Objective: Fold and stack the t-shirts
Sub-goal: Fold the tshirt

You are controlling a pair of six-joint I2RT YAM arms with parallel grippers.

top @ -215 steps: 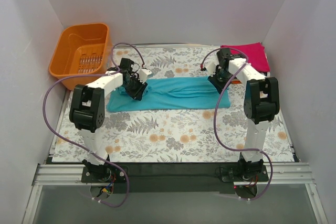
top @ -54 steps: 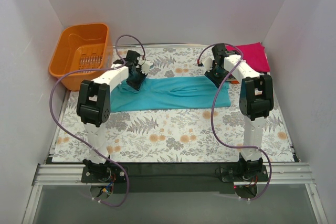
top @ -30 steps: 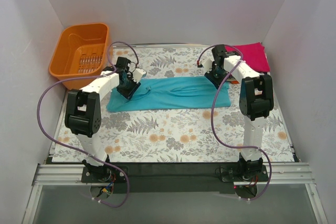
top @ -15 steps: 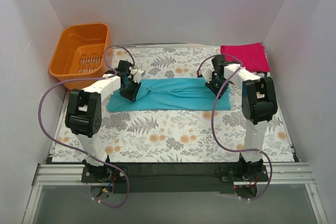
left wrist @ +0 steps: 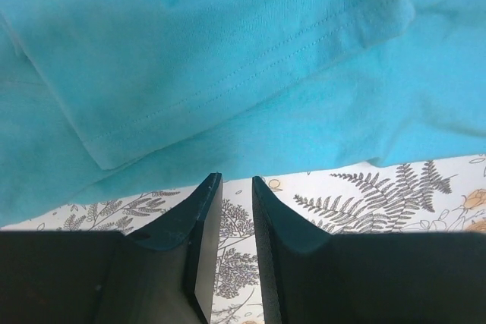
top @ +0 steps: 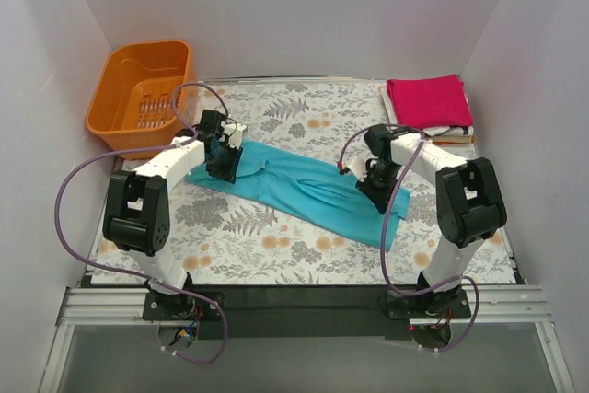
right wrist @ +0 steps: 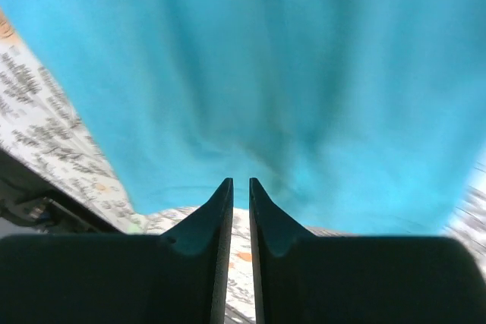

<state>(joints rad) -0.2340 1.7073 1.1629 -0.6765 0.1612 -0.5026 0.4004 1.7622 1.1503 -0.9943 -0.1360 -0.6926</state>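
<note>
Across table (top: 276,255): teal t-shirt (top: 304,189), long narrow band; diagonal; creased lengthwise

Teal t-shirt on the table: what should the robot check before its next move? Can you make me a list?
1. Left pincer gripping the teal t-shirt: cannot tell. It is almost shut right at the hem, but no cloth shows between the tips.
2. Right pincer gripping: ok, it seems. The folds run toward its shut tips, though the view is blurred.
3. Shirt smooth: not ok. It is wrinkled and lies slantwise.
4. Shirt fully on the table: ok.
5. Pink t-shirt out of the way: ok, apart at the back right.
6. Orange basket out of the way: ok, beyond the table's back left corner.
</note>
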